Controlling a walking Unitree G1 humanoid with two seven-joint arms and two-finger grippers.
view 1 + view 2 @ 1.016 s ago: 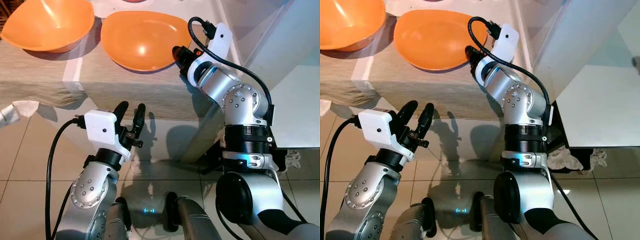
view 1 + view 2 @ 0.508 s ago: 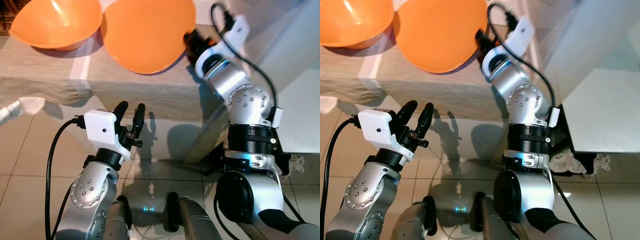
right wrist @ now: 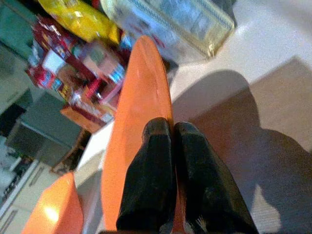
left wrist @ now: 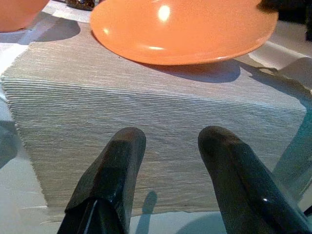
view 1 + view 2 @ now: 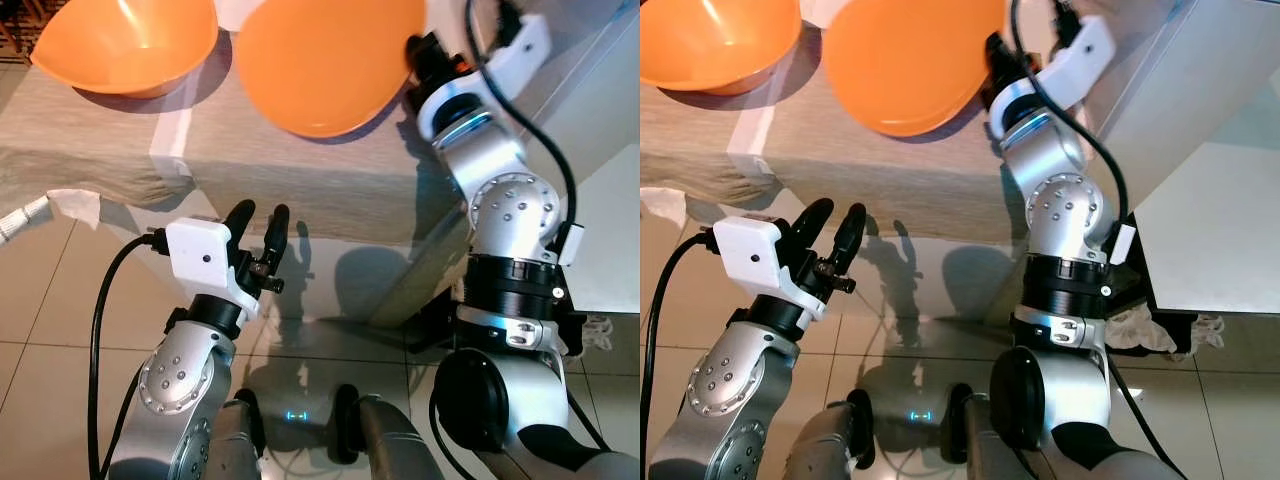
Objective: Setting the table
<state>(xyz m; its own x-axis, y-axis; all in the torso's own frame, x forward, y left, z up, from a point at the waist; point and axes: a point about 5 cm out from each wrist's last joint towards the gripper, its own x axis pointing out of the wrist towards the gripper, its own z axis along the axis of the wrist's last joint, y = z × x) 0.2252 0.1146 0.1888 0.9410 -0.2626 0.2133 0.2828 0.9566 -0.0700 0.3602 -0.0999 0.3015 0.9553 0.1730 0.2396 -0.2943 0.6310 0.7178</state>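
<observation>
Right gripper [image 3: 173, 146]: its two black fingers are pinching the rim of a wide, shallow, glossy orange plastic plate [image 5: 320, 60], pressed together on either side of the edge.
Orange plate: it is hanging tilted above the near end of the table, its upper face turned toward the camera and casting a shadow on the cloth. A second ago it was lying lower and flatter on the runner; it is now being raised and swung up and to the robot's right.
Left gripper [image 5: 258, 228]: it is hovering low, in front of the table edge and above the tiled floor [image 5: 40, 300], fingers spread and holding nothing, as it was a second ago.
Second dish: a deep orange plastic bowl [image 5: 125, 45] is sitting on the runner to the robot's left of the plate, apart from it.
Table covering: a grey-beige ribbed cloth runner [image 4: 146, 112] is draping over the near edge.
Background: colourful packets [image 3: 78, 19] are lying beyond the plate in the right wrist view.
Meaning for the task: the lift suggests the plate is being carried off to a place setting; with only a rim pinch and this tilt, it could slip.
</observation>
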